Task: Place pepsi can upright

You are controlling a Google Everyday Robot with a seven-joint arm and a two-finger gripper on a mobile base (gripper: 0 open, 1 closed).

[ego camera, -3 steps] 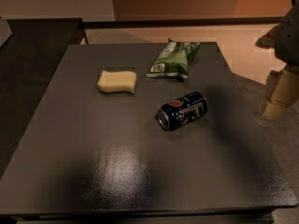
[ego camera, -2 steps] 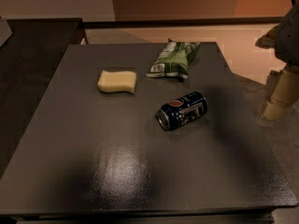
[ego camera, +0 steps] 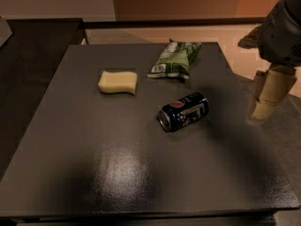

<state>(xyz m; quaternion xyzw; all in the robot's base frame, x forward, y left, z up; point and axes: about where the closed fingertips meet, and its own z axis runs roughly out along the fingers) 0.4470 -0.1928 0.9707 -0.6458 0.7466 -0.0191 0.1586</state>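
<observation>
Dark bench (ego camera: 94, 164). Far left of centre: yellow sponge (ego camera: 117, 82), lying flat. Right of it, toward far edge: green snack bag (ego camera: 174, 60), crumpled, lying flat. Nearer and slightly right, about mid-bench: pepsi can (ego camera: 183, 111) on its side, silver end facing near-left, logo up, touching nothing else. Far right, beyond bench edge: end effector (ego camera: 261, 114), pointing down, well apart from can, holding nothing; fully parted.

Yellow sponge (ego camera: 117, 82) near green snack bag (ego camera: 174, 60); dark table (ego camera: 117, 173).
</observation>
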